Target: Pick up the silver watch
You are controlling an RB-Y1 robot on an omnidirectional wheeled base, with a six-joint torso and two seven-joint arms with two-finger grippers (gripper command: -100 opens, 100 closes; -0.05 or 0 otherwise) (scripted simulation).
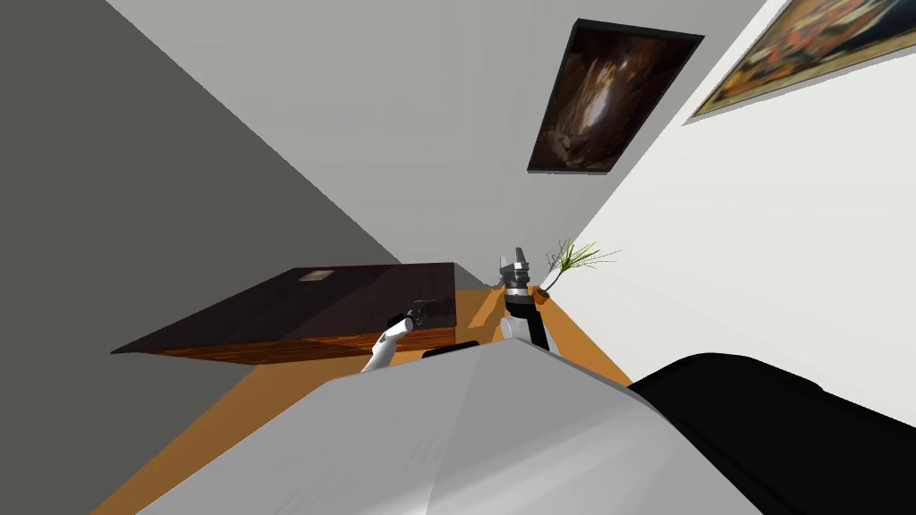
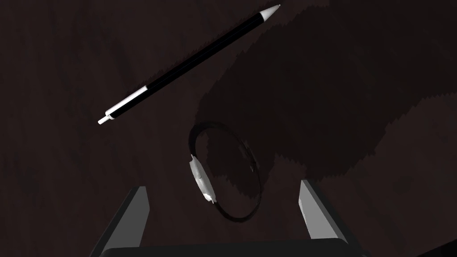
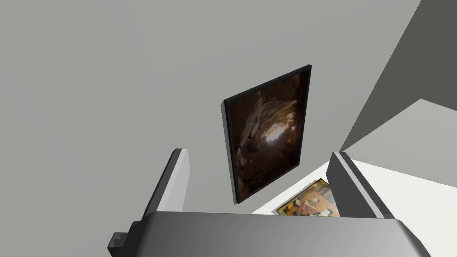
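Jaws of the left gripper stood wide apart and held nothing, poised over the dark tabletop. The watch lay between the two fingers, clear of both. Reckoned from the gripper, with its reach as twelve o'clock, the watch's band made an oval whose long axis ran from about eleven to five, more along the fingers than across them. Its pale case sat on the nine o'clock flank of the loop. A black and white pen lay beyond at about eleven o'clock, apart from the watch. By my judgement, a straight descent and a close would pinch the oval across its narrow width. The right gripper hung raised at about two o'clock of the left one in the head view, fingers spread and empty, so the left arm was plainly the nearer.
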